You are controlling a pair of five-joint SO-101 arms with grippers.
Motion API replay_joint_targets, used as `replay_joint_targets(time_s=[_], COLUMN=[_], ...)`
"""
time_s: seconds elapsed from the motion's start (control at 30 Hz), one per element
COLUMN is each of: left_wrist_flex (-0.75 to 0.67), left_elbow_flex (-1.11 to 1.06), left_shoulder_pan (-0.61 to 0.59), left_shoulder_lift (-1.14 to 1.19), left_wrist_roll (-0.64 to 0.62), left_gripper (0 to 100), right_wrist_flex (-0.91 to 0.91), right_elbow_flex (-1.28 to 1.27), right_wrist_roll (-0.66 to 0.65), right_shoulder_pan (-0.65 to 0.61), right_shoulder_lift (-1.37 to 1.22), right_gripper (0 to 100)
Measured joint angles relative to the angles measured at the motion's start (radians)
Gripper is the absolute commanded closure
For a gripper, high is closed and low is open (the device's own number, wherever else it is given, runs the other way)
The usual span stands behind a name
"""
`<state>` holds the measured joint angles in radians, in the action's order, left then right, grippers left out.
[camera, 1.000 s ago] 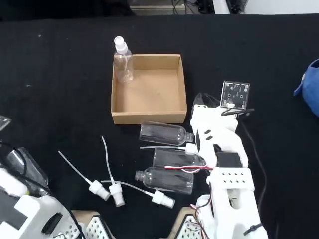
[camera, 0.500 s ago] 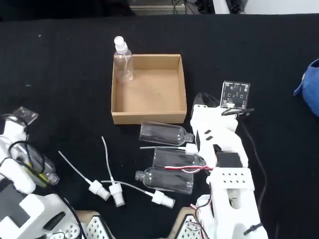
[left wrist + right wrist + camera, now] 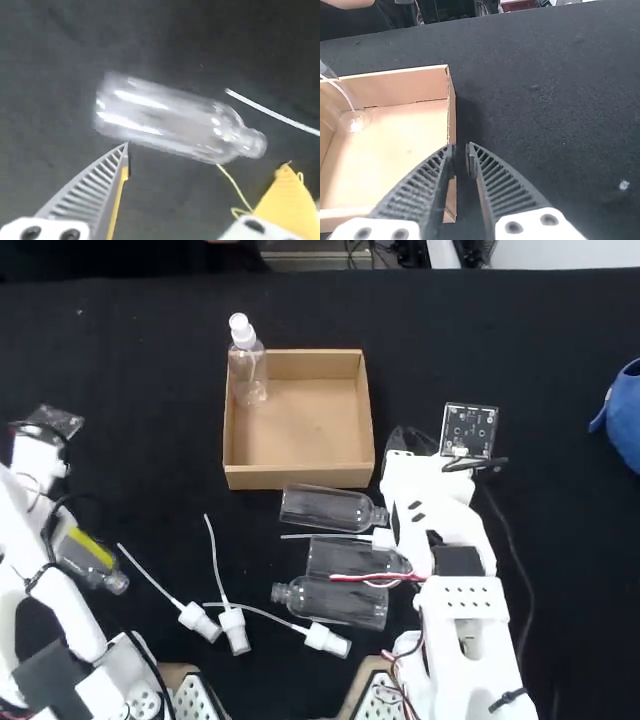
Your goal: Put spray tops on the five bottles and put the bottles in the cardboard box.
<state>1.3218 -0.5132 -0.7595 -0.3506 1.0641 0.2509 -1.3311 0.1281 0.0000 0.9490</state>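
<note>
While black cloth lies underneath, left hand spread over a seemingly capless bottle, right hand pressed together

The setting is a robotics laboratory or workshop bench. The work surface is a table covered in black fabric. Two white printed-plastic robot arms stand at its near edge: the left arm at the near-left corner and the right arm toward the near-right. Thin red and white wires run exposed beside the right arm, and a bare square circuit board is mounted at its wrist. The right gripper has dark grey ribbed plastic fingers set on a white base with open screw holes. Beyond the far edge of the table lie loose black cables and dark equipment.
</note>
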Motion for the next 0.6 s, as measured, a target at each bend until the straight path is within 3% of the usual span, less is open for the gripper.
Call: replay_joint_targets(time_s=[0.27, 0.47, 0.6], left_wrist_flex=[-0.012, -0.006, 0.083], left_elbow_flex=[0.052, 0.132, 0.218], left_shoulder_pan=[0.044, 0.041, 0.041], left_shoulder_lift=[0.038, 0.04, 0.049], left_wrist_roll=[0.344, 0.387, 0.387], left_gripper=[70, 70, 70], right_wrist_flex=[0.0, 0.0, 0.0], right_elbow_flex=[0.0, 0.0, 0.0], right_wrist_roll=[0.0, 0.0, 0.0], right_shoulder_pan=[0.0, 0.0, 0.0], right_shoulder_lift=[0.0, 0.0, 0.0], right_gripper=[97.3, 97.3, 97.3])
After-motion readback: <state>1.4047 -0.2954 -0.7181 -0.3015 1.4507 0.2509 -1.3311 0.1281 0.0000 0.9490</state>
